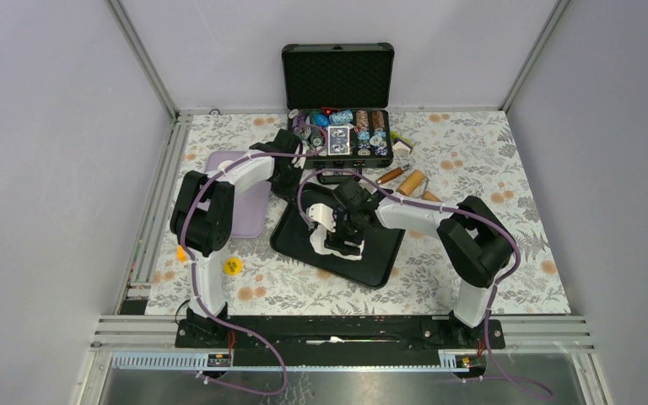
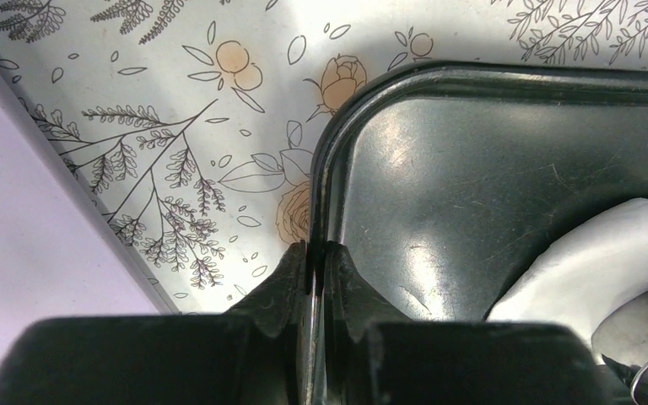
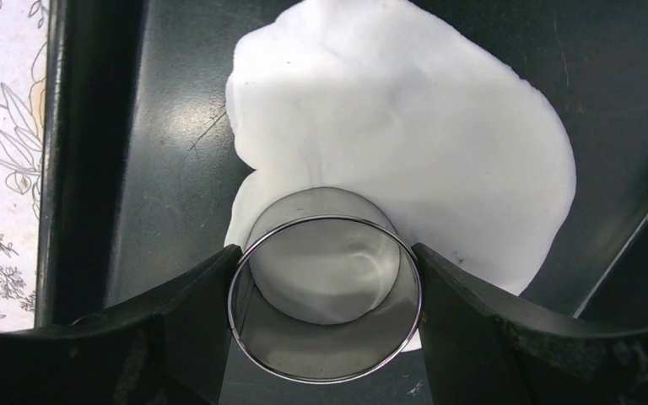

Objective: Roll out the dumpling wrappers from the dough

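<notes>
1. Near edge of the floral-patterned desk [image 1: 489, 253]: a small yellow round object [image 1: 232, 267] lies beside the left arm's base, well apart from the work. It plays no part in this step.
2. A shallow black rectangular tray [image 1: 294, 239] sits at the middle of the desk and carries the dough.
3. The right pincer [image 3: 325, 253] is clamped on a polished steel ring cutter [image 3: 329, 359], one finger on each side. The ring is held upright, so its edge meets the dough squarely.
4. The soft white flat dough sheet [image 3: 405, 126] lies on the tray floor. The cutter stands over its near edge, and dough fills most of the ring. Working at the margin probably saves the wide remainder for further discs. Whether the ring has cut through cannot be told.
5. The left pincer [image 2: 314, 253] is closed on the tray's raised rim near its far left corner, one finger inside and one outside. This grip is judged to anchor the tray against the cutter's press.
6. Further out: a lilac flat board [image 1: 249, 211] lies left of the tray, wooden rolling pins [image 1: 411, 180] lie beyond it, and an open black case of poker chips [image 1: 337, 110] stands at the far edge.
</notes>
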You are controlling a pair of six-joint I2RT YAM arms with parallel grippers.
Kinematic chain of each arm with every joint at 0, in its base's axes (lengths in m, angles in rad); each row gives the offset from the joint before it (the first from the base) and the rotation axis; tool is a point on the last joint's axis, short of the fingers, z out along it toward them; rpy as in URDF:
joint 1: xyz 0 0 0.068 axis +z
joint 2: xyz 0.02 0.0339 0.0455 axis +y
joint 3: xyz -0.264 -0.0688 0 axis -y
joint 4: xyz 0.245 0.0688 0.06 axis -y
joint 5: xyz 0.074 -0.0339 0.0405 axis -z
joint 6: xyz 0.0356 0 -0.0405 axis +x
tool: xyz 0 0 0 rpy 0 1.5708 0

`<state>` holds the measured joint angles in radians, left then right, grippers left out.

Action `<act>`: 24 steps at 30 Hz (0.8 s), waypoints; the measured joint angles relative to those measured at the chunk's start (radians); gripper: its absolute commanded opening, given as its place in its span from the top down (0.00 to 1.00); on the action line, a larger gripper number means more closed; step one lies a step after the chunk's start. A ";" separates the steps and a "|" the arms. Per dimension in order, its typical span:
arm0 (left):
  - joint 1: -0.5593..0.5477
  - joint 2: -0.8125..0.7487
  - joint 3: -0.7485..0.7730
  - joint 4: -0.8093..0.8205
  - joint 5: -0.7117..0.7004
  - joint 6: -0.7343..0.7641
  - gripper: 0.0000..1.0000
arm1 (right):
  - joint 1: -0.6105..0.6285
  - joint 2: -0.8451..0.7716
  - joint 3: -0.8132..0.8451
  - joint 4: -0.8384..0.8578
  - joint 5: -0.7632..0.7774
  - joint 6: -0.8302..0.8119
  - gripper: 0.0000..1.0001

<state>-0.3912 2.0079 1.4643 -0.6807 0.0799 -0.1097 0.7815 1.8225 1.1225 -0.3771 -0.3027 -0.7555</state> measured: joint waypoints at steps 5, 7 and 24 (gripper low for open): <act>0.000 -0.003 -0.003 0.000 -0.004 -0.003 1.00 | 0.007 -0.004 -0.007 0.019 0.040 0.091 0.60; -0.001 -0.003 -0.003 0.000 -0.006 -0.004 1.00 | 0.009 -0.006 -0.008 0.024 0.050 0.113 0.59; -0.010 -0.003 -0.003 -0.023 -0.014 -0.005 1.00 | 0.011 0.030 0.061 -0.112 0.040 -0.106 0.56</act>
<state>-0.4011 2.0045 1.4616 -0.7036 0.0658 -0.1146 0.7921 1.8523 1.1839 -0.4889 -0.2630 -0.8619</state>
